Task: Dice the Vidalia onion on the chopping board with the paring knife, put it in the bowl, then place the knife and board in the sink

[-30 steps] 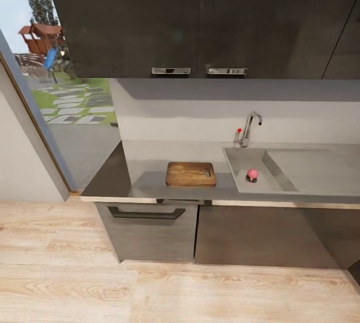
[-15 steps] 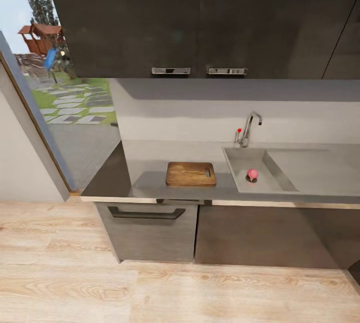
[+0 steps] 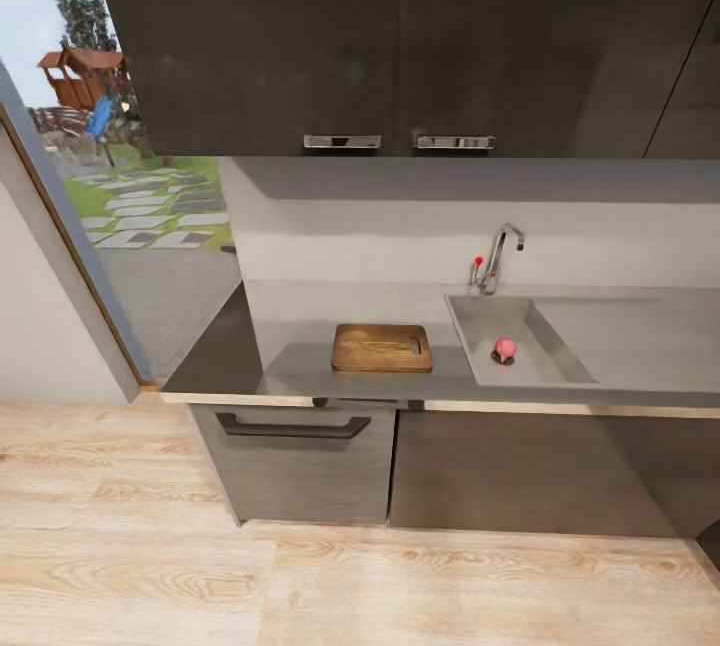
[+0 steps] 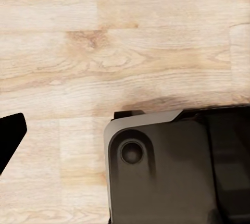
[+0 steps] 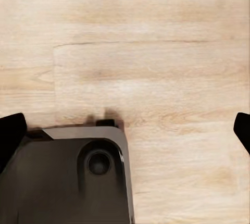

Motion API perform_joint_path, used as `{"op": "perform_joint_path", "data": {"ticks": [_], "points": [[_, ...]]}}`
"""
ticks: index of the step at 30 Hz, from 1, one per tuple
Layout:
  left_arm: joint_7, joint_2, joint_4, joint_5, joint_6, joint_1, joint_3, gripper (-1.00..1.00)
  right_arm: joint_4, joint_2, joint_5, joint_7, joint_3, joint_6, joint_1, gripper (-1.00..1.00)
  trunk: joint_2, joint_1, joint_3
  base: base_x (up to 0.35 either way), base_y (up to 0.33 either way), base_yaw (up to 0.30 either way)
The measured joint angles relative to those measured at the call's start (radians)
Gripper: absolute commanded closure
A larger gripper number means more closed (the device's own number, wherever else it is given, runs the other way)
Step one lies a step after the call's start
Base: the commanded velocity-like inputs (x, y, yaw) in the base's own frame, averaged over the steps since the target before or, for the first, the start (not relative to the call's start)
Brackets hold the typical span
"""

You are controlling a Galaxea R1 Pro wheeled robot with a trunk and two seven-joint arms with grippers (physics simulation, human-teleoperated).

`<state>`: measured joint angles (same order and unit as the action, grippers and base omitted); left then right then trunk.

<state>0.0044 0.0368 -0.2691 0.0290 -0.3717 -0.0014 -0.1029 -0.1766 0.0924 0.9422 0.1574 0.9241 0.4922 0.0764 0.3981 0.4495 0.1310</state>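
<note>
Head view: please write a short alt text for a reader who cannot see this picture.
A kitchen counter seen from above: a brown chopping board lies on the grey countertop, apart from the steel sink beside it, where a small pink onion sits at the drain. Glossy dark cabinets hang above, with light wood floor below.

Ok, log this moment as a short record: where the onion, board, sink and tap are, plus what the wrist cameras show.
onion: pink-red ball in the sink basin, by the round drain
sink: steel basin set in the countertop, drainboard on its far side from the board
chopping board: brown board flat on the countertop beside the sink, apart from it, slot handle toward the sink
tap: chrome, red knob, behind the basin
wrist views: wood floor and dark robot base
</note>
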Motion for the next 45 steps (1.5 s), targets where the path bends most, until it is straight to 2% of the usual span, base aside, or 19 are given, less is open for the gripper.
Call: {"op": "perform_joint_path", "data": {"ticks": [4, 17, 45], "points": [[0.000, 0.005, 0.000, 0.000, 0.000, 0.000, 0.001, -1.00, -0.040, 0.015, -0.001, 0.003, 0.000, -0.010, 0.007, -1.00, 0.000, 0.000, 0.000, 0.000, 0.000, 0.000], [0.001, 0.007, -0.002, 0.000, -0.001, 0.000, 0.001, -1.00, -0.063, 0.021, 0.000, 0.003, -0.001, -0.009, 0.010, -1.00, 0.000, 0.000, 0.000, 0.000, 0.000, 0.000], [0.000, 0.006, 0.001, 0.000, 0.001, 0.000, 0.001, -1.00, -0.023, 0.010, -0.004, -0.001, 0.004, -0.014, 0.010, -1.00, 0.000, 0.000, 0.000, 0.000, 0.000, 0.000]]}}
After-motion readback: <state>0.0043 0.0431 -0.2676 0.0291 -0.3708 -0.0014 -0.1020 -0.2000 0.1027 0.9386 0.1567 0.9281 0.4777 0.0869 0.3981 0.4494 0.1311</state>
